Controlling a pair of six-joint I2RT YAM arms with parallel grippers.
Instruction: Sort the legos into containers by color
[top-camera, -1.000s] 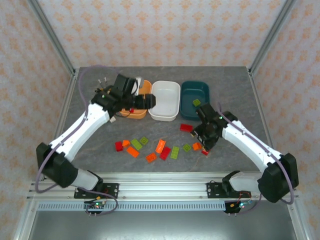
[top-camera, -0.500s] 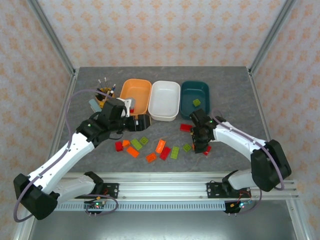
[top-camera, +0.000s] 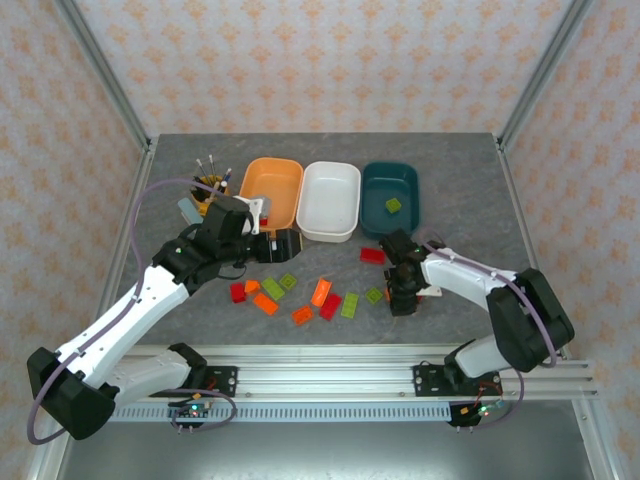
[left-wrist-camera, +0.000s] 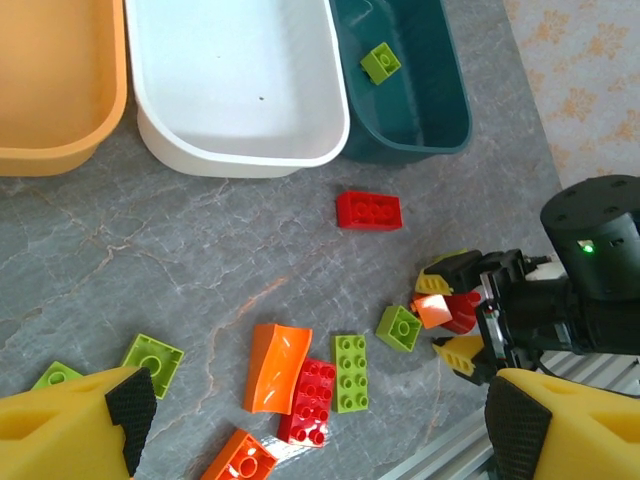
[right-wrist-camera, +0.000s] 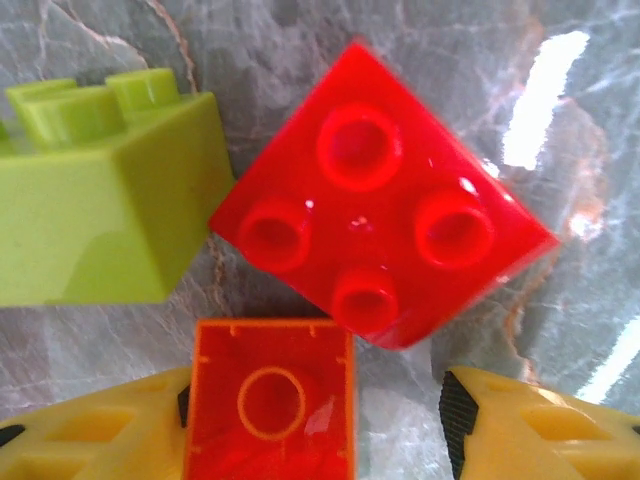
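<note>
Three containers stand in a row at the back: an orange tub (top-camera: 272, 190), a white tub (top-camera: 330, 198) and a dark teal tub (top-camera: 390, 192) that holds one green lego (left-wrist-camera: 381, 62). Red, orange and green legos lie scattered on the grey table, among them a red brick (top-camera: 372, 255) and a curved orange piece (left-wrist-camera: 277, 367). My left gripper (top-camera: 288, 243) hangs open above the scatter, empty. My right gripper (right-wrist-camera: 315, 410) is down at the table, open around an upturned orange lego (right-wrist-camera: 270, 400). That lego touches the left pad, with a gap to the right pad. A red lego (right-wrist-camera: 385, 240) and a green lego (right-wrist-camera: 100, 200) lie just beyond.
A yellow cup of pens (top-camera: 208, 185) stands left of the orange tub, close to my left arm. The metal rail (top-camera: 320, 360) runs along the near edge in front of the bricks. Frame posts rise at the back corners.
My left arm pulled back from the orange tub to above the scattered bricks, then held still. My right gripper dropped onto the orange lego and its jaws narrowed.
</note>
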